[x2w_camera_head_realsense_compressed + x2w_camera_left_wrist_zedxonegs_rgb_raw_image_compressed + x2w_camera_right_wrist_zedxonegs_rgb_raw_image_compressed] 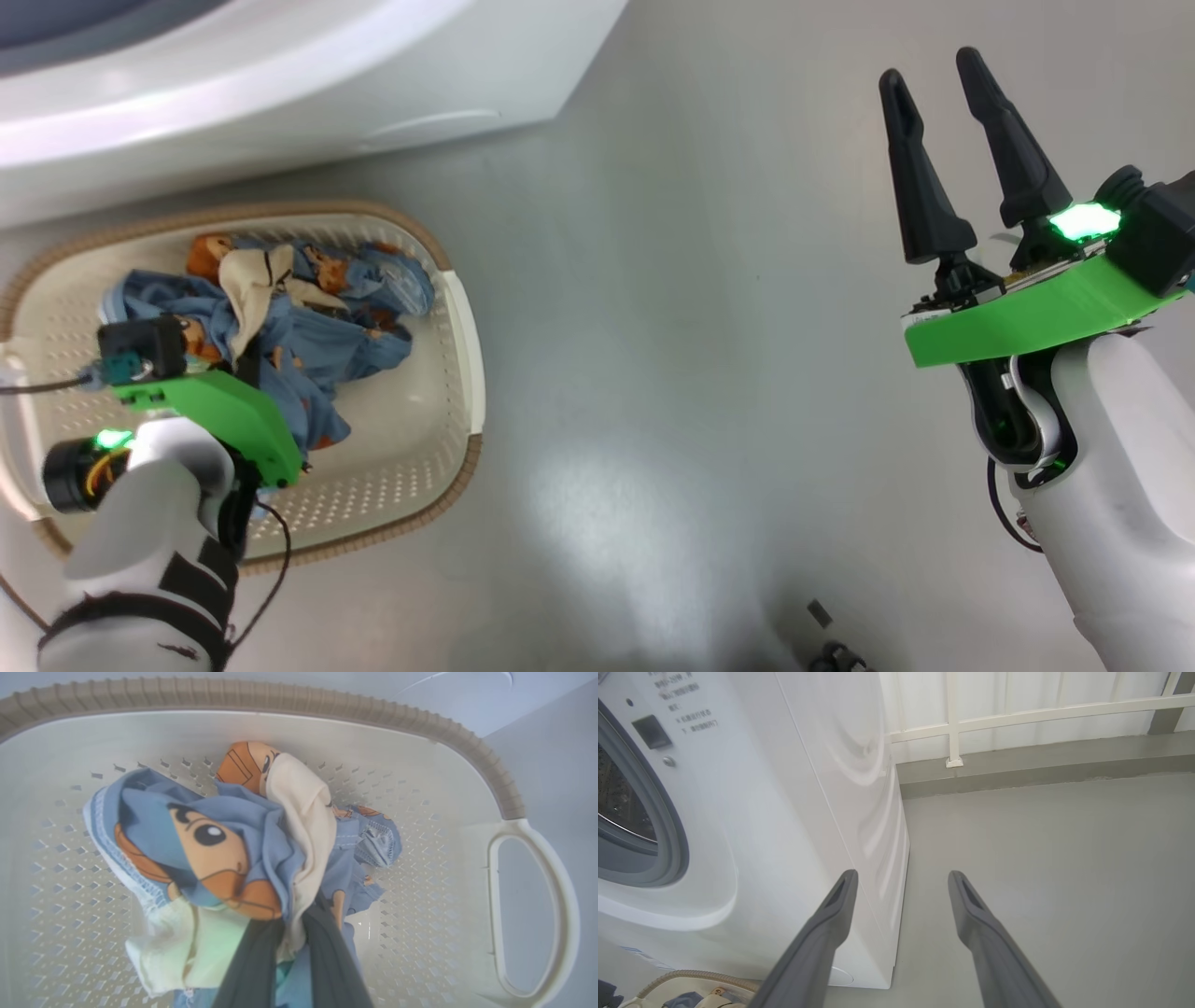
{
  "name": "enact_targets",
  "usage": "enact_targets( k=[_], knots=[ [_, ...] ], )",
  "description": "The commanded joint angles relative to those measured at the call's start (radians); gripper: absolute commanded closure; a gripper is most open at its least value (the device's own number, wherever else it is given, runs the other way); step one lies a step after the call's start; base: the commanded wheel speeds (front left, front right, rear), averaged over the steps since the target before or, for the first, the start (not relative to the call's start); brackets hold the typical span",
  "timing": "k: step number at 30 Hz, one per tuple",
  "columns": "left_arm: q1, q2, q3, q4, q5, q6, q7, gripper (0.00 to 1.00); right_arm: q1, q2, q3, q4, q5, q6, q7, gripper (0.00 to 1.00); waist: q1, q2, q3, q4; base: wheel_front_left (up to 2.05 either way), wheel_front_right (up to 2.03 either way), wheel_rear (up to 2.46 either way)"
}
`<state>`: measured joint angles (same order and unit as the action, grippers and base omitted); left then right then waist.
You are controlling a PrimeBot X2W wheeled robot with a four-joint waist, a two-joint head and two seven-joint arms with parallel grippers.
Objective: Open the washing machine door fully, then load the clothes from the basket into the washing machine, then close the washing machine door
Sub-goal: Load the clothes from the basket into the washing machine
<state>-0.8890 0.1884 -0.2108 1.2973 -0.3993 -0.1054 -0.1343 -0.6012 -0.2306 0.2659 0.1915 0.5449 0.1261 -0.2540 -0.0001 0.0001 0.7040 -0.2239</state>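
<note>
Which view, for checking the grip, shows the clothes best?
Left wrist view: the clothes are close up, pinched by the left tool. Head view shows them smaller in the basket, partly behind that tool. Right wrist view catches a scrap at its bottom-left corner.

Blue clothes [261, 830] printed with orange cartoon faces, cream perforated basket [420, 933]
</note>
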Motion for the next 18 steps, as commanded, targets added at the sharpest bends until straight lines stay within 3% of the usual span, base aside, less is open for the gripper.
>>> enact_targets(
  k=[1, 18],
  knots=[
    [0.044, 0.021, 0.012, -0.007, -0.010, -0.009, -0.025, 1.00, 0.047, -0.005, 0.016, -0.013, 0.006, 0.005, -0.008, 0.00, 0.0001, -0.0001, -0.062, 0.025, 0.00, 0.00, 0.00],
    [0.154, -0.022, -0.026, -0.100, -0.069, -0.025, -0.123, 1.00, 0.106, -0.018, 0.034, 0.025, 0.018, 0.005, -0.008, 0.00, 0.0001, -0.0001, -0.260, 0.083, 0.00, 0.00, 0.00]
  ],
)
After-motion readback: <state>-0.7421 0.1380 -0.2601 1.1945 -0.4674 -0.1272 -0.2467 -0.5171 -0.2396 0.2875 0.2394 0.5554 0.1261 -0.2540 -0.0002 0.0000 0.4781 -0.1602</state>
